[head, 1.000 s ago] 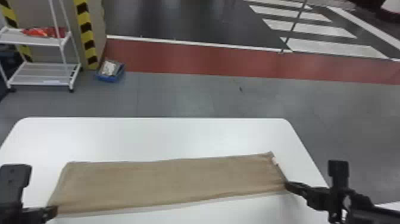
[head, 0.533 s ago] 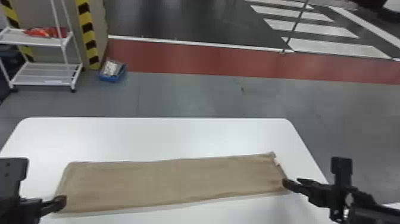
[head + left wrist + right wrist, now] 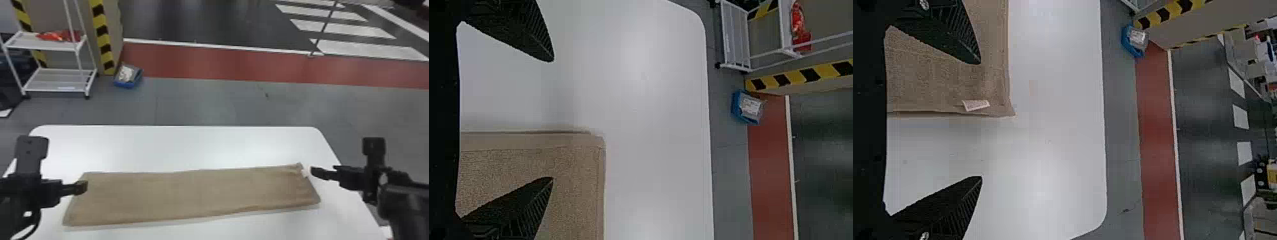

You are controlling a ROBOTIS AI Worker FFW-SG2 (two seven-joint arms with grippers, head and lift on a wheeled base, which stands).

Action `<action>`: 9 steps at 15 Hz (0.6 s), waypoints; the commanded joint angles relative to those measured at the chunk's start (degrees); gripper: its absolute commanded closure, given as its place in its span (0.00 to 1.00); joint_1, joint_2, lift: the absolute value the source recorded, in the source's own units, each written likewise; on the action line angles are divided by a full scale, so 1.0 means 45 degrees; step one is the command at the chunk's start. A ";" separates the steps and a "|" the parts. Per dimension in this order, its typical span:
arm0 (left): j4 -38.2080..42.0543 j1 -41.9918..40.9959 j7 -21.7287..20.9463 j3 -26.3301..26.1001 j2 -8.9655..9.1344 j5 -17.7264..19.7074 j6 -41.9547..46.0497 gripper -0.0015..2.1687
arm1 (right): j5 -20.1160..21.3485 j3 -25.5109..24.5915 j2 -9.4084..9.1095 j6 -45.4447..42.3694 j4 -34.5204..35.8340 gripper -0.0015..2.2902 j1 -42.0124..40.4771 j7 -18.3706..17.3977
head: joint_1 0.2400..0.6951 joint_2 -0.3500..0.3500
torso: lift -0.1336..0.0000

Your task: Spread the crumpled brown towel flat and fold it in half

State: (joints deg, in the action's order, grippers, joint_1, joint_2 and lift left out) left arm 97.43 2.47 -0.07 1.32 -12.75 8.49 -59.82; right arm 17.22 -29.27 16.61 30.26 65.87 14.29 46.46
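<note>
The brown towel (image 3: 191,194) lies flat on the white table as a long strip, its edges slightly wavy. A small white tag (image 3: 305,172) sits by its far right corner. My left gripper (image 3: 79,187) is over the strip's left end, and my right gripper (image 3: 324,171) is beside the right end, near the tag. In the left wrist view, the open left gripper (image 3: 552,119) has one finger over the towel (image 3: 579,190) and the other over bare table. The right wrist view shows the open right gripper (image 3: 980,120) likewise straddling the towel's (image 3: 928,75) short edge.
White tabletop (image 3: 178,143) extends beyond the towel's far edge, with rounded far corners. Past the table, a white shelf rack (image 3: 60,79) and a blue bin (image 3: 128,76) stand on the floor at the back left.
Both grippers have moved away from the robot along the towel's short ends, from near its near corners toward its far corners. The towel's shape looks the same.
</note>
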 commanded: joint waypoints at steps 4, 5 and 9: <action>-0.1847 0.1249 -0.0082 -0.0625 0.0000 -0.0032 -0.0723 0.01 | 0.2072 0.1759 0.1192 -0.3256 -0.3935 0.11 0.1824 0.0067 | 1.00 0.22 | 1.00; -0.1926 0.1288 -0.0121 -0.0645 -0.0039 0.0046 -0.0762 0.02 | 0.2170 0.1759 0.1368 -0.3568 -0.4306 0.13 0.1902 0.0067 | 1.00 0.22 | 1.00; -0.2492 0.1757 -0.0570 -0.0586 -0.0097 0.0163 -0.1738 0.02 | 0.2131 0.2306 0.1739 -0.4193 -0.5146 0.13 0.1883 0.0614 | 1.00 0.20 | 1.00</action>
State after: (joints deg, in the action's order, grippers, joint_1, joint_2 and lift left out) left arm 87.04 9.90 -2.39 -1.29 -13.14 9.21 -66.96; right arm 26.84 -19.23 24.09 12.11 43.62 23.01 48.73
